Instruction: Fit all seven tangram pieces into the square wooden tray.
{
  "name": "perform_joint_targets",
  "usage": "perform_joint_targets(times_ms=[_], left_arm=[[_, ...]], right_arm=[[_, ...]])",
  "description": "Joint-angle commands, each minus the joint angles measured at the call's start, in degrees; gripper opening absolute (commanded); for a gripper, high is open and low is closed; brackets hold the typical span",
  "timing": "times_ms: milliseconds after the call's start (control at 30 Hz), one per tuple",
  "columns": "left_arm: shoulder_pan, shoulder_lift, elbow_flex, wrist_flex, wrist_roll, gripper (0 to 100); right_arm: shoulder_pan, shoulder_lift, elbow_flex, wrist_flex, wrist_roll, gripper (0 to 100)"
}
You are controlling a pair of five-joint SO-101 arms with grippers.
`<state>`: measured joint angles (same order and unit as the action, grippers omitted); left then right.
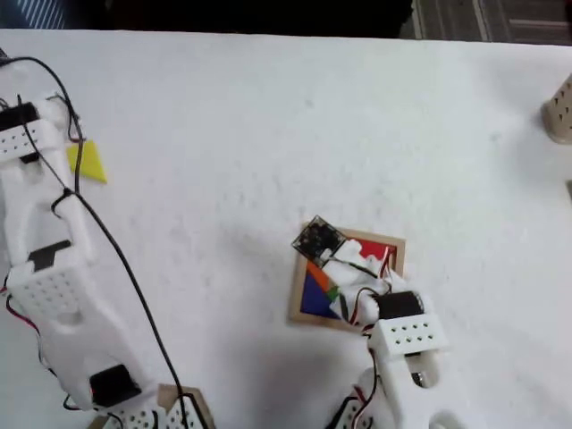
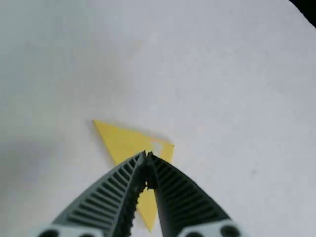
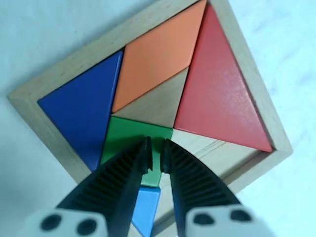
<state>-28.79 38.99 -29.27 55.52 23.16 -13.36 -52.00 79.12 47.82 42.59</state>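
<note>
1. Left hand point(image 2: 146, 157): clenched, tips pressed together and nothing between them. It sits right over the yellow triangle point(image 2: 123, 140); can't tell whether the tips touch it.
2. The yellow triangle lies flat on the table point(image 1: 268, 134) near the far-left edge, beside the left arm and well apart from the tray point(image 3: 49, 81).
3. Right hand point(image 3: 155, 148): released, with a narrow gap between the fingers and nothing held. The tips are over the green square point(image 3: 126, 140) inside the tray.
4. The tray is toward the near right of the table, under the right arm.
5. Pieces in the tray:
   - the dark blue triangle point(image 3: 81, 111) lies along one side
   - the orange parallelogram point(image 3: 158, 59) is next to it
   - the red triangle point(image 3: 219, 98) lies against the opposite side
   - the green square is in the middle
   - a light blue piece point(image 3: 145, 202) is just past the green square, mostly hidden by the fingers
6. There is a wood-coloured triangle point(image 3: 153, 106) between the orange, red and green pieces. It is probably bare tray floor, though I'm not certain.
7. A bare wood strip shows along the rim next to the red triangle.
</note>
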Motion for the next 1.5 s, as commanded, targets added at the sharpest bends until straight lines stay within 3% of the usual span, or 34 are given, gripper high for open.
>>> perform_joint_targets(times_ms=[0, 100, 333, 500, 767, 967, 1100, 1233, 1467], left_arm=[[0.66, 9.36, -8.79, -3.34, 3.43, 2], [2.15, 19.21, -20.57, 2.90, 2.99, 2], [3.21, 35.74, -54.15, 26.73, 0.44, 2], [4.35, 40.92, -66.64, 40.97, 0.88, 2], [2.42, 34.51, -66.02, 27.34, 0.88, 2], [2.07, 39.25, -65.93, 11.25, 0.88, 2], [2.33, 45.14, -65.85, 5.36, 0.53, 2], [2.68, 49.10, -65.85, 8.97, -0.70, 2], [2.86, 47.78, -66.20, 27.52, -4.48, 2]], right_arm=[[-0.22, -0.57, -0.09, 0.66, 0.70, 4.5], [-0.22, -0.57, -0.09, 0.66, 0.70, 4.5], [-0.22, -0.57, -0.09, 0.66, 0.70, 4.5], [-0.22, -0.57, -0.09, 0.66, 0.70, 4.5], [-0.22, -0.57, -0.09, 0.66, 0.70, 4.5], [-0.13, -0.57, -0.09, 0.66, 0.70, 4.5], [-0.13, -0.57, -0.09, 0.66, 0.70, 4.5], [-0.22, -0.57, -0.09, 0.66, 0.70, 4.5], [-0.22, -0.57, -0.09, 0.66, 0.70, 4.5]])
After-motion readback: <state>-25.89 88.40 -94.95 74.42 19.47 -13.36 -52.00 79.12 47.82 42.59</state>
